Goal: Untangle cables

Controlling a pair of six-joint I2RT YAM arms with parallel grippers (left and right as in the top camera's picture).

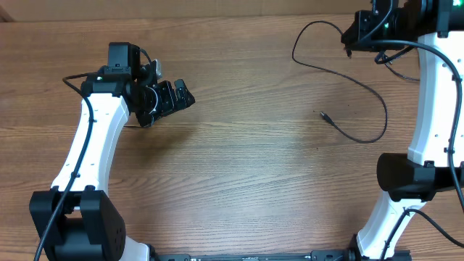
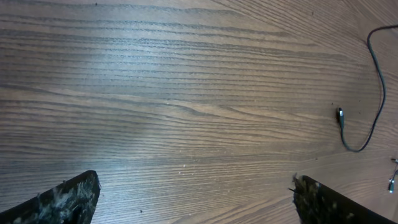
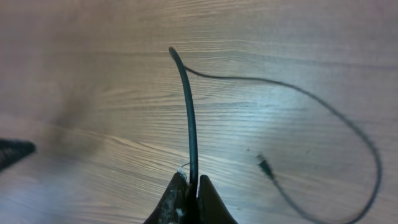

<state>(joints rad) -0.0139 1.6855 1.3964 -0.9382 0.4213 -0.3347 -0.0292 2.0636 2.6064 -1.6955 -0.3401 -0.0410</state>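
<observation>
**Right arm lifts one cord.** Your right tool [image 3: 191, 186] is pressed together on a thin black cable [image 3: 191, 124], pinching it at the far right of the surface [image 1: 232, 188]. From the pinch the cable swings out in one open loop and lies on the wood. Its free plug [image 1: 323, 114] rests inside the curve, apart from the rest of the run. Your left tool [image 1: 172, 98] hangs spread and empty over bare wood, well apart from the cord. No knot shows in this loop, and a second cord cannot be made out clearly. Draw slowly away from the plug so the loop opens instead of tightening, and watch that the plug does not slide under the cord.
</observation>
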